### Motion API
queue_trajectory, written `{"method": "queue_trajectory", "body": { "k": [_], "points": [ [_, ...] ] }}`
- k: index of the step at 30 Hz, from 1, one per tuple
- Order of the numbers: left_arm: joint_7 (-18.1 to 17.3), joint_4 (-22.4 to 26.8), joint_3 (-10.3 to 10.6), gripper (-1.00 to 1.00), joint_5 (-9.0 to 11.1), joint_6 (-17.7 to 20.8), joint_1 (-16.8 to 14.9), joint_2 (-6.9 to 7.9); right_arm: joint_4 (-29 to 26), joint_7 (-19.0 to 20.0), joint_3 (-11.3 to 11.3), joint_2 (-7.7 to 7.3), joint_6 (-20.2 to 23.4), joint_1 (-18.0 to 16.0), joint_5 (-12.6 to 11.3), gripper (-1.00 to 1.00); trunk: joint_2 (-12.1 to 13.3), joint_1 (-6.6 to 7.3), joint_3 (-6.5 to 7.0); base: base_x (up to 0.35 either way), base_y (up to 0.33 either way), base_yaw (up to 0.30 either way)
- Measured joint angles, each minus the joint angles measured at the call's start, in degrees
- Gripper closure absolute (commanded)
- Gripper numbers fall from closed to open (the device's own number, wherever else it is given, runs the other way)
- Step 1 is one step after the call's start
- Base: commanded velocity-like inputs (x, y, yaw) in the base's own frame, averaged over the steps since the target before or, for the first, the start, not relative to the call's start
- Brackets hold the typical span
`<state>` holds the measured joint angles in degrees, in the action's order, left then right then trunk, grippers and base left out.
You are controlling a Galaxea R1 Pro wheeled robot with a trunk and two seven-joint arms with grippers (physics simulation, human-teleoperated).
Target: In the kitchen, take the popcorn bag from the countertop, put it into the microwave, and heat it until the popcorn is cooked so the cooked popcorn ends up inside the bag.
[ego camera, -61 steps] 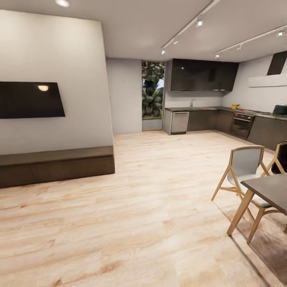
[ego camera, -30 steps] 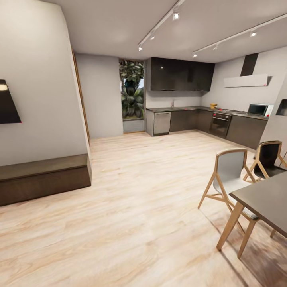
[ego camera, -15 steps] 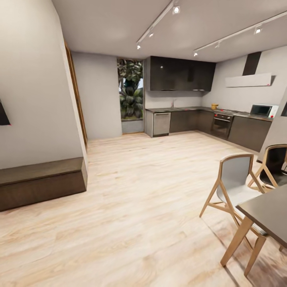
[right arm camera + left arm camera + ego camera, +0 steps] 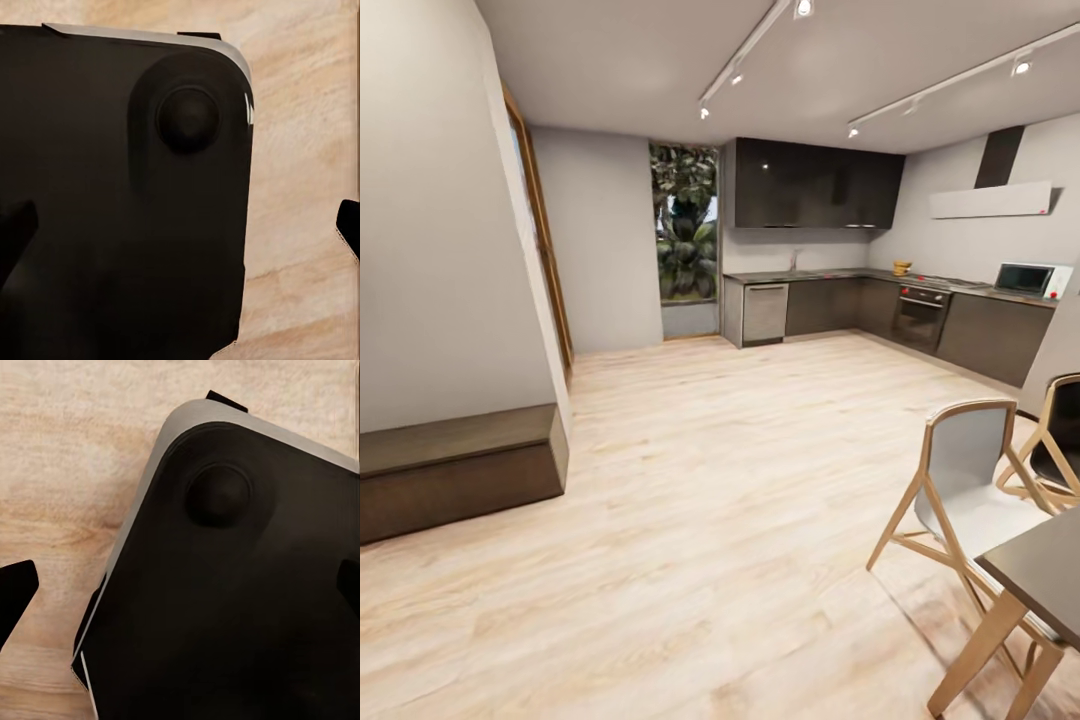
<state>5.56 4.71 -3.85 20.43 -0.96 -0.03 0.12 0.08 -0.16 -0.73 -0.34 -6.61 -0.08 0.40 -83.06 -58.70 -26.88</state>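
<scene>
Pale wood floor [image 4: 740, 480] stretches from the robot to the kitchen [image 4: 880, 270] at the far end of the room, where dark glossy cabinet fronts run in an L under a thin grey worktop [image 4: 830, 273]. The microwave [image 4: 1028, 279] stands near the right end of that worktop, close to the picture's right edge: a small pale box with a dark glass door and a white panel beside it. No writing or brand can be read on it from so far, and its knobs are too small to make out. A small yellowish thing [image 4: 901, 267] sits at the worktop's inner corner, beside the built-in oven [image 4: 920, 315]; it may be the popcorn bag, but it is too small to tell. A steel dishwasher front [image 4: 765, 312] closes the worktop's left end, next to a tall window with green plants [image 4: 685, 225]. Dark wall cabinets [image 4: 815, 185] hang above, and a white slanted hood [image 4: 992, 200] is on the right wall.

Nearer, a wooden chair with a pale seat [image 4: 960, 490] stands at a dark table [image 4: 1045, 570], with a second chair [image 4: 1060, 440] behind it. A low dark bench [image 4: 455, 470] lines the left wall.

In both wrist views a dark rounded part of the robot's base [image 4: 225, 585] lies over the wood floor. The left gripper [image 4: 184, 592] shows its dark fingertips [image 4: 15, 596] at opposite edges, spread wide with nothing between them. The right gripper [image 4: 184, 232] is likewise spread and empty, its fingertips [image 4: 349, 225] well apart.
</scene>
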Motion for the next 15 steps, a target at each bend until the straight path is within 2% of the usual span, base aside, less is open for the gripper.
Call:
{"method": "queue_trajectory", "body": {
  "k": [15],
  "points": [
    [0.0,0.0,-0.11,-1.0,0.11,0.0,-0.01,0.08,0.0,0.01,-0.01,-0.14,0.05,0.0,0.0,-1.0,0.0,0.0,0.0,0.328,0.0,0.0]
  ]
}}
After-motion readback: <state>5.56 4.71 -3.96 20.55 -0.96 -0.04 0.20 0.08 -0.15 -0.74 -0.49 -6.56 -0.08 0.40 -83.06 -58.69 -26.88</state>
